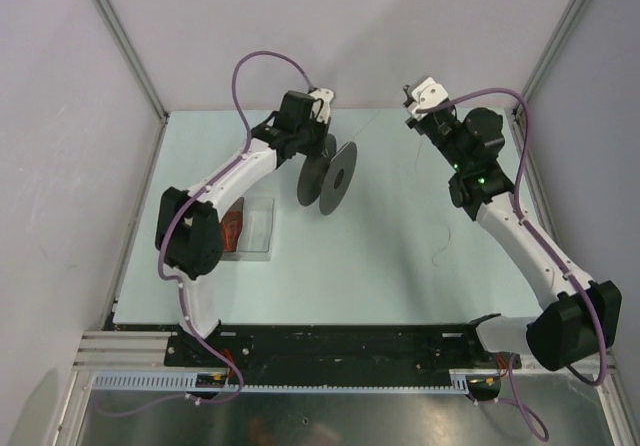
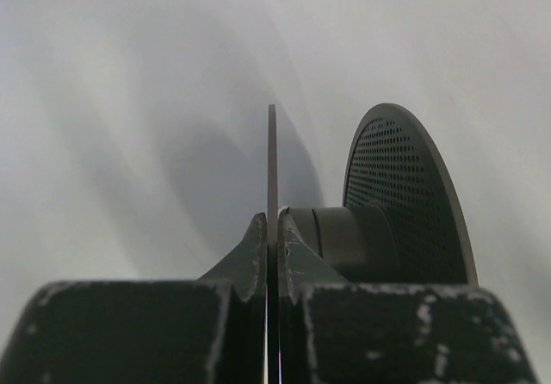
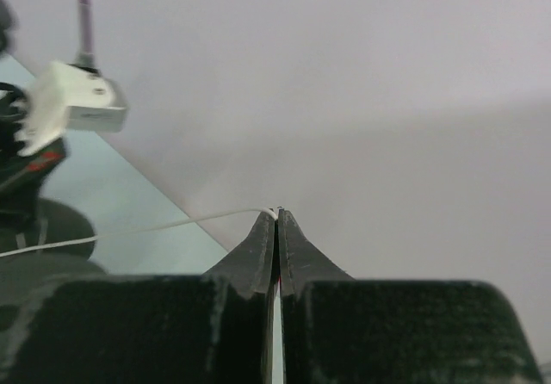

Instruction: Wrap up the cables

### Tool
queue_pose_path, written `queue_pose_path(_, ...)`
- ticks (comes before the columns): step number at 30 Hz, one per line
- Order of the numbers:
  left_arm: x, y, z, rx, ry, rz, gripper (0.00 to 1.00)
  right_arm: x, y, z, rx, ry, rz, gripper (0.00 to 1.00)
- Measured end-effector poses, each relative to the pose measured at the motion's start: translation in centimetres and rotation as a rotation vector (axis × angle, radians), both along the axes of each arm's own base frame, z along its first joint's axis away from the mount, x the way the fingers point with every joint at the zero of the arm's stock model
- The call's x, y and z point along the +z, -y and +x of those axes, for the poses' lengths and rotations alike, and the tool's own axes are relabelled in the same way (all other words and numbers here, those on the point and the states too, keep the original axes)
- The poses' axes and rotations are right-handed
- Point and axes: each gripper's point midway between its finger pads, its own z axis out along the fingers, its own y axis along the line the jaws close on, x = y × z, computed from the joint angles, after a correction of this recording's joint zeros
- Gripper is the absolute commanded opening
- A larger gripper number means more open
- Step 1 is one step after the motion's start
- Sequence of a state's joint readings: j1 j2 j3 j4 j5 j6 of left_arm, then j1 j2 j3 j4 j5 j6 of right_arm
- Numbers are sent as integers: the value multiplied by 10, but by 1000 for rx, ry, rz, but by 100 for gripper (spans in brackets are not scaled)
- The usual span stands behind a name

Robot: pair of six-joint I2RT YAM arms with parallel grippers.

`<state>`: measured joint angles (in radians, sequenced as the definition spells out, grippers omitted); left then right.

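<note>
- While the left gripper (image 2: 269, 227) is pressed together on one flange of the black spool (image 2: 405, 203), upright near the worktop's (image 1: 380, 266) far edge, its hub shows no white turns
- At the far right corner the right gripper (image 3: 277, 216) pinches the cable (image 3: 172, 225) at its tips; winding looks barely begun
- Hard to make out from above: the cable's run to the spool, and how much slack trails
</note>
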<state>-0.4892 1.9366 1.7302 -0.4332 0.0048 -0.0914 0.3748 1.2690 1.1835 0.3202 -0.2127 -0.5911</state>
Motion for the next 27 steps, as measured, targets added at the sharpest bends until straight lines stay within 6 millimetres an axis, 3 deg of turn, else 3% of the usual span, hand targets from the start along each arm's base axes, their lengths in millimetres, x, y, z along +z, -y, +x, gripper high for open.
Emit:
queue_pose_path(5, 8, 22, -35, -246, 11, -25, 0, -9, 25, 30, -69, -24, 3, 0)
queue_pose_path(13, 50, 40, -73, -577, 119, -153, 0, -39, 73, 68, -141, -107, 2, 0)
queue_pose_path(21, 88, 27, -76, -729, 203, -289, 0, -89, 102, 90, -121, -238, -17, 0)
queue_pose_path(27, 114, 15, -73, -781, 255, -343, 0, -120, 107, 97, -82, -326, -11, 0)
